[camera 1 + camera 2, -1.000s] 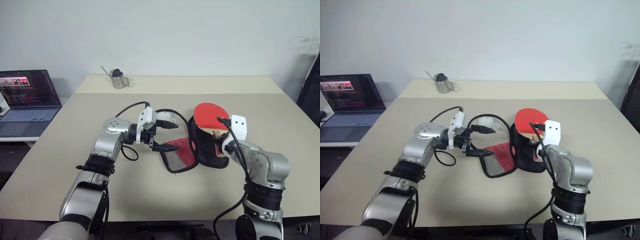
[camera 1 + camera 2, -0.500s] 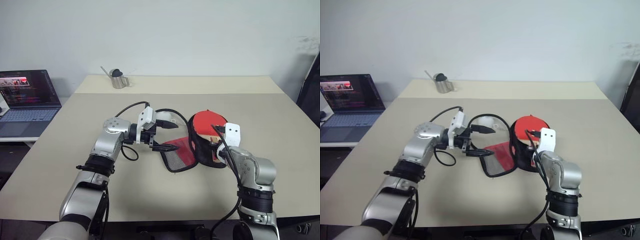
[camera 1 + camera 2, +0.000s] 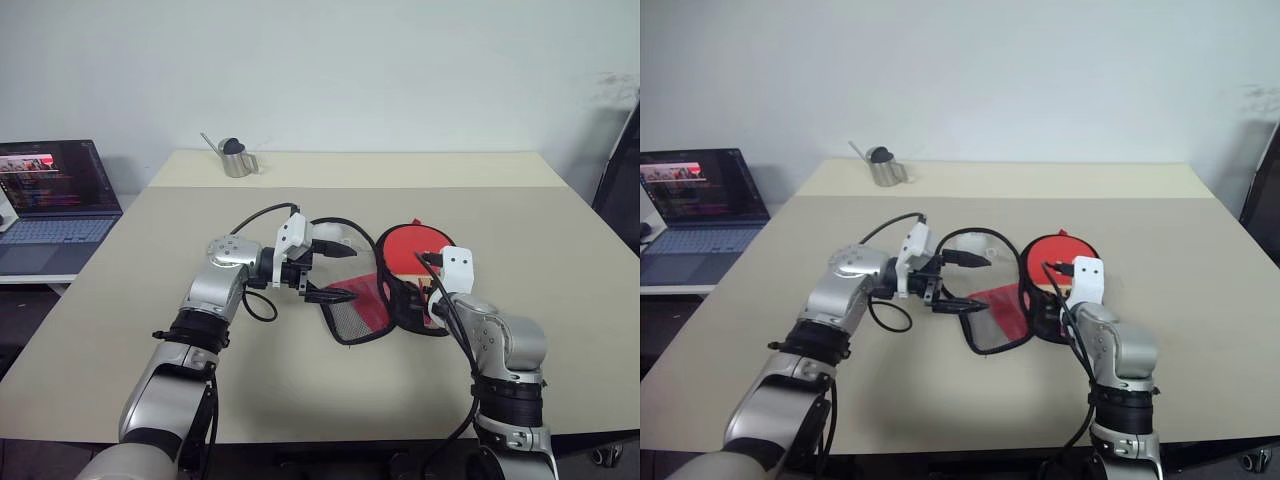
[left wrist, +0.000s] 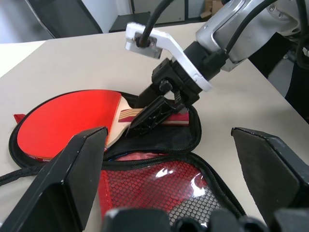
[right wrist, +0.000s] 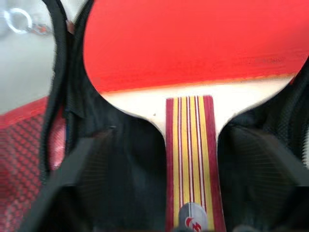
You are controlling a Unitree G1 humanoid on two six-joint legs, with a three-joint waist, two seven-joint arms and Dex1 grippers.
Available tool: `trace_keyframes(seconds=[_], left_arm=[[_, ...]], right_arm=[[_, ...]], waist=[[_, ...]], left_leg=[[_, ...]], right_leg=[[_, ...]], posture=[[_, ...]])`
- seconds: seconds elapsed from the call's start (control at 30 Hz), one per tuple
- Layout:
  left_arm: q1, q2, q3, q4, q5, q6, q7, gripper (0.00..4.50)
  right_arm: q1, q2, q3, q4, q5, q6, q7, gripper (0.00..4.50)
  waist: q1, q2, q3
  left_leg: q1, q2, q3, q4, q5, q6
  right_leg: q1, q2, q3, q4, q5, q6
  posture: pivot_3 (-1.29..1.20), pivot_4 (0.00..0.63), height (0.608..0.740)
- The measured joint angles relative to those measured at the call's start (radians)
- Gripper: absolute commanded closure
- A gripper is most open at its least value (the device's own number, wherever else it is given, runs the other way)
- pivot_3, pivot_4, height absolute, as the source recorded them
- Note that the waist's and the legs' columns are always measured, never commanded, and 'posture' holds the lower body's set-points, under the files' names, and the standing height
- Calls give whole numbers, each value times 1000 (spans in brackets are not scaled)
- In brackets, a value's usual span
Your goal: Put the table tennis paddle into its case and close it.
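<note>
Paddle (image 4: pixel 67 121) laid inside open case (image 4: pixel 188 137), handle between spread right tool (image 4: pixel 152 118) fingers; left tool (image 3: pixel 325 270) wide, empty; flap/zip closing left.

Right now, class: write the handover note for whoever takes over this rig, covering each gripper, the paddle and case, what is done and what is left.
Left gripper: open, hovering at the case's red mesh flap, holding nothing.
Right gripper: open, at the paddle's handle.
Table tennis paddle: lying flat inside the open case on the table.
Done: paddle placed in.
Left: withdraw the right gripper, fold the flap over, zip shut.
</note>
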Motion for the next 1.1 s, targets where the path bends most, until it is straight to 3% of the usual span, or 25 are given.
trace_keyframes(seconds=[0.23,0.43,0.73,0.9,1.1], left_arm=[[18,1,21,1,5,-15,85,0],[25,20,54,89,63,-87,232,0],[33,50,58,162,89,-119,236,0],[59,98,56,203,93,-106,156,0],[31,98,64,357,151,-204,282,0]], right_arm=[[9,-144,41,-356,103,160,135,32],[60,-360,-56,-523,225,230,322,32],[91,-538,-245,-545,455,295,584,32],[100,-636,-241,-510,499,274,628,32],[199,-713,-154,-473,438,81,633,32]], waist=[[2,0,0],[4,0,0],[2,0,0],[4,0,0],[7,-1,0]], left_leg=[[0,0,-1,0,0,0],[0,0,-1,1,0,0],[0,0,-1,1,0,0],[0,0,0,1,0,0],[0,0,0,1,0,0]], right_leg=[[0,0,-1,0,0,-1],[1,0,-1,0,-1,-1],[1,0,-1,0,-1,-1],[1,0,0,0,-1,-1],[1,0,-1,-1,-1,-1]], posture=[[0,150,740],[0,150,740],[0,150,740],[0,150,740],[0,150,740]])
